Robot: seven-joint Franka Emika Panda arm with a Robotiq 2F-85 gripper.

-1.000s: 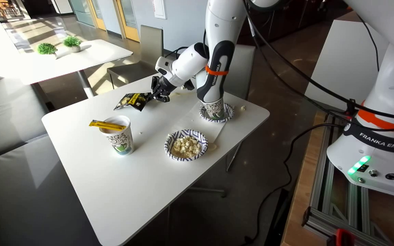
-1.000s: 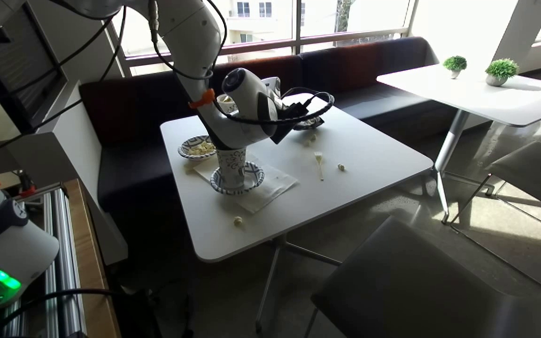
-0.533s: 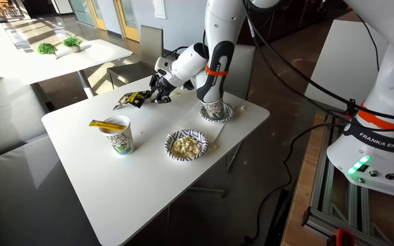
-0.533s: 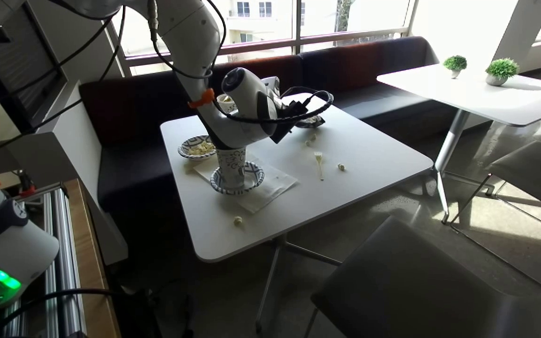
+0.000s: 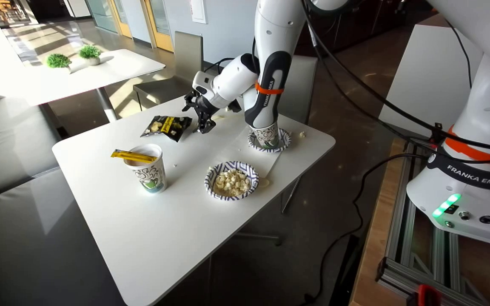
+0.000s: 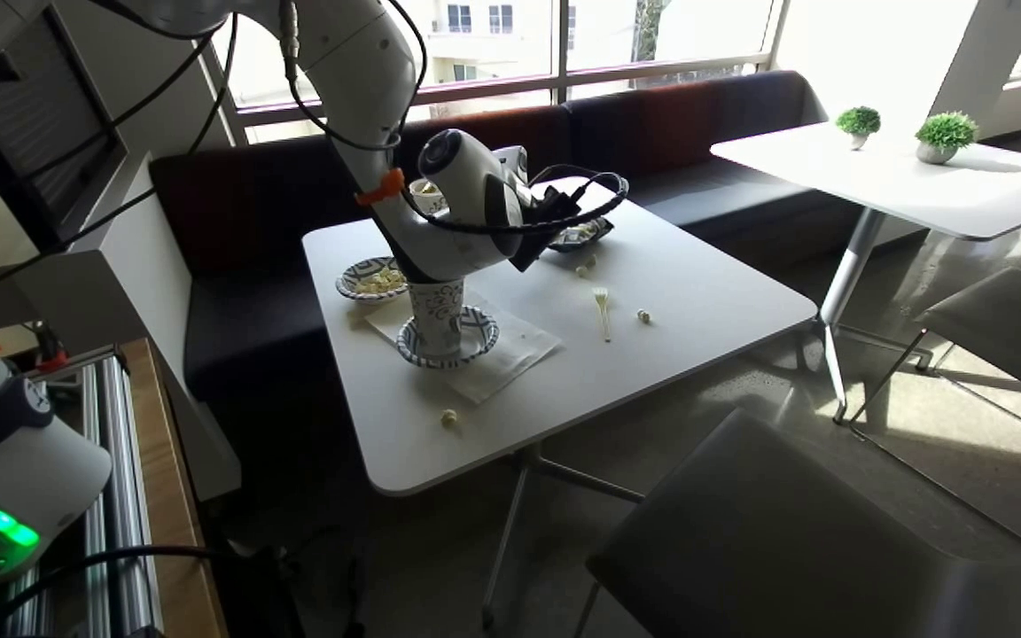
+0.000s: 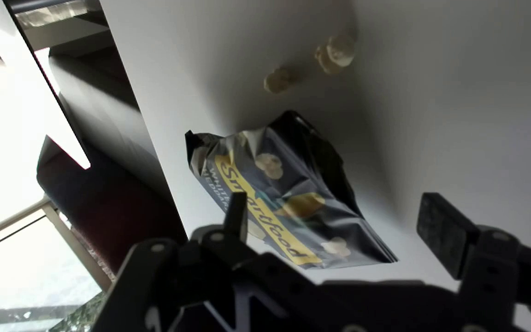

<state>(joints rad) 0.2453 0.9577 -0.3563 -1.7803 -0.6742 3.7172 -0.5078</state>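
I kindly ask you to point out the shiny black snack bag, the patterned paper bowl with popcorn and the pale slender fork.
Shiny black snack bag (image 7: 288, 196), wrist view: printed front.
Patterned paper bowl with popcorn (image 5: 233, 165), an exterior view: far rim.
Pale slender fork (image 6: 602, 307), an exterior view: neck behind the tines.

The arm (image 5: 278, 29) hung down at a slight lean, with the wrist (image 5: 234, 83) kinked off sideways and its front end tipped downward. Gripper (image 5: 194, 119) had its jaws spread pretty darn wide, pads (image 7: 445, 235) facing each other across a big gap. Base lights (image 5: 446, 205) glowed green in both exterior views.
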